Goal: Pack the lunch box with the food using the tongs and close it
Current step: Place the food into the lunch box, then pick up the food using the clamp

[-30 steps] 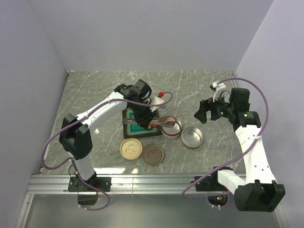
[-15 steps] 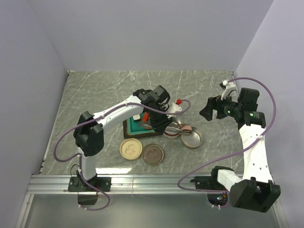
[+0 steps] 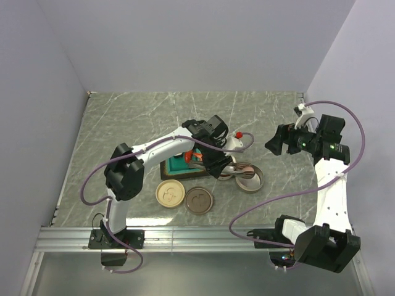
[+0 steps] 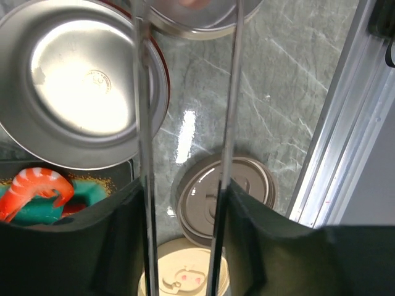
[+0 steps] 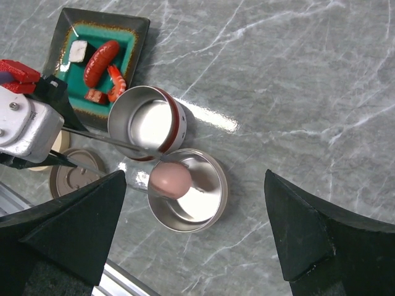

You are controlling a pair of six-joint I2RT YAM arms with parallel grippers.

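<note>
a grey-green marbled counter (image 3: 123,123) carries everything. the left arm stretches across its middle, and the left tool (image 4: 185,246) is closed on the two thin arms of the long silver metal tongs (image 4: 141,123), which run out over the tins. the right tool (image 3: 278,142) hangs above the counter's right side, jaws wide, holding nothing. the square dark-rimmed teal tray (image 5: 108,13) holds a red sausage (image 5: 102,61), an orange shrimp (image 5: 114,83) and a white cube (image 5: 78,51). just beside its corner stands a red-banded steel tin (image 5: 180,126), and right by that a shallower steel tin (image 5: 207,203). a brown round lid (image 3: 199,200) and a cream round lid (image 3: 170,193) lie side by side nearer the arm bases. the pale pink egg (image 5: 171,180) sits between the tong tips, inside the shallower tin's rim; whether it is pinched i cannot tell.
</note>
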